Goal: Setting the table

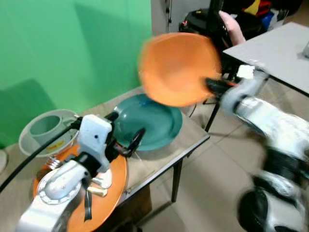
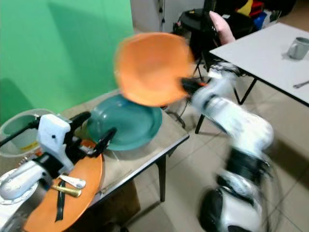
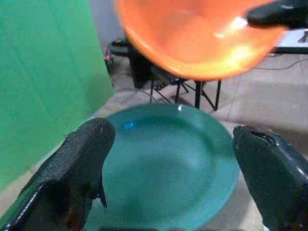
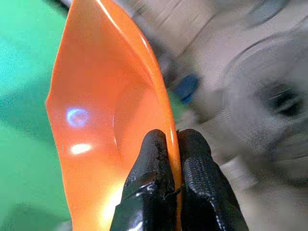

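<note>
Your right gripper [image 4: 172, 180] is pinched tight on the rim of the orange bowl [image 1: 177, 67], one black finger on the inner face and one on the outer, so the rim sits squarely between the fingertips. You can see the bowl held up in the air, tilted with its hollow facing the camera, above the far edge of the teal plate [image 1: 153, 122] and clear of it; the bowl and the right arm are both smeared with blur. The teal plate lies flat on the wooden table [image 1: 193, 137], near the table's corner. Your left gripper [image 3: 173, 192] hovers well above the near side of that plate with its fingers spread wide and nothing between them; from the left wrist you look straight across the plate, with the orange bowl hanging above its far side. Under your left forearm sits an orange plate [image 1: 108, 193] with a spoon [image 2: 72, 181] and a gold-coloured utensil [image 2: 67, 190] lying on it. Beyond that plate, toward the green wall [image 1: 72, 48], a pale grey-green bowl [image 1: 46, 130] holds a cup of the same colour [image 1: 44, 126]. Across the floor to your right stands a white table [image 2: 260, 53] with a metal mug [image 2: 298, 47] on it, well apart from the wooden table.
</note>
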Tool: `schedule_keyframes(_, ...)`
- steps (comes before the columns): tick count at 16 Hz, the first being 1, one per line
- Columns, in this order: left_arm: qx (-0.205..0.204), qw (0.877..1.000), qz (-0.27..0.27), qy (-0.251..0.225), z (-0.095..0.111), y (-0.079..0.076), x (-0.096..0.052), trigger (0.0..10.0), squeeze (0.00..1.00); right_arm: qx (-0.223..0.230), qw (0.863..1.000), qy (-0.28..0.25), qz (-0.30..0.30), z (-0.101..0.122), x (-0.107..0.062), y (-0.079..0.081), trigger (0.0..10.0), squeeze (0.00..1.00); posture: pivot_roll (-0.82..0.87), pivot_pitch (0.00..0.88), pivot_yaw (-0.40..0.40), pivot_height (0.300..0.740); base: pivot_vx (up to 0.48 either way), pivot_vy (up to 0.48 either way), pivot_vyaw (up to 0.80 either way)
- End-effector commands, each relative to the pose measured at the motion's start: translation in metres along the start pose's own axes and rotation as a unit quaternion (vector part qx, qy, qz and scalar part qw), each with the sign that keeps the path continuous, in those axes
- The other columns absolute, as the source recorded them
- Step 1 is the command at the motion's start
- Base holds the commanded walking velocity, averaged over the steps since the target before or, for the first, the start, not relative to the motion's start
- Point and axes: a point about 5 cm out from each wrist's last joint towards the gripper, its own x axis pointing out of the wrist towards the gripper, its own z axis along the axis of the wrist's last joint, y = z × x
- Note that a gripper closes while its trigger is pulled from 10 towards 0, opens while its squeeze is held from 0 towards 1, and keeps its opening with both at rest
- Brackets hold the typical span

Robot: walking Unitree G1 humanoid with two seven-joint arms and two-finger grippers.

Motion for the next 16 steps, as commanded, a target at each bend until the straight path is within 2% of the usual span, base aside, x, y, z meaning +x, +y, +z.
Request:
schedule_keyframes(1, 0.001, 1.000, 0.025, -0.003, -0.001, 0.002, 0.004, 10.0, 0.22, -0.080, 0.996, -0.040, 0.001, 0.008, -0.013, 0.007, 10.0, 0.00, -0.09, 0.000, 0.100, 0.740, 0.000, 0.000, 0.00)
schedule_keyframes(2, -0.005, 0.999, 0.050, -0.016, 0.001, 0.004, 0.008, 10.0, 0.10, -0.123, 0.990, -0.070, -0.017, 0.009, -0.025, 0.002, 10.0, 0.00, -0.10, 0.000, 0.104, 0.740, 0.000, 0.000, 0.00)
schedule_keyframes(3, -0.003, 0.997, 0.069, -0.018, -0.001, 0.005, 0.010, 10.0, 0.02, -0.120, 0.988, -0.086, -0.035, 0.006, -0.034, -0.002, 10.0, 0.00, -0.11, 0.000, 0.106, 0.740, 0.000, 0.000, 0.00)
schedule_keyframes(4, 0.003, 0.996, 0.085, -0.015, -0.003, 0.005, 0.011, 10.0, 0.01, -0.104, 0.988, -0.099, -0.053, 0.005, -0.041, -0.006, 10.0, 0.00, -0.11, 0.000, 0.104, 0.740, 0.000, 0.000, -0.41)
schedule_keyframes(5, -0.013, 0.994, 0.106, -0.017, -0.006, 0.004, 0.011, 10.0, 0.00, -0.064, 0.989, -0.114, -0.062, 0.000, -0.051, -0.010, 10.0, 0.00, -0.11, 0.000, 0.100, 0.740, 0.000, 0.000, -0.74)
schedule_keyframes(6, -0.007, 0.994, 0.107, -0.016, -0.007, 0.002, 0.011, 10.0, 0.00, -0.042, 0.989, -0.121, -0.070, -0.004, -0.057, -0.014, 10.0, 0.00, -0.11, 0.000, 0.097, 0.740, 0.000, 0.000, -0.75)
schedule_keyframes(8, -0.002, 0.993, 0.119, -0.023, -0.007, 0.000, 0.010, 10.0, 0.00, -0.015, 0.988, -0.136, -0.069, -0.010, -0.065, -0.015, 10.0, 0.00, -0.12, 0.000, 0.092, 0.740, 0.000, 0.000, -0.76)
schedule_keyframes(12, -0.008, 0.991, 0.131, -0.037, -0.005, -0.001, 0.011, 10.0, 0.00, 0.007, 0.983, -0.146, -0.114, -0.023, -0.071, -0.025, 10.0, 0.00, -0.11, 0.000, 0.079, 0.740, 0.000, 0.000, -0.77)
schedule_keyframes(16, -0.001, 0.990, 0.133, -0.039, -0.006, -0.001, 0.009, 10.0, 0.00, -0.001, 0.982, -0.139, -0.127, -0.027, -0.071, -0.022, 10.0, 0.00, -0.11, 0.000, 0.069, 0.740, 0.143, 0.000, -0.77)
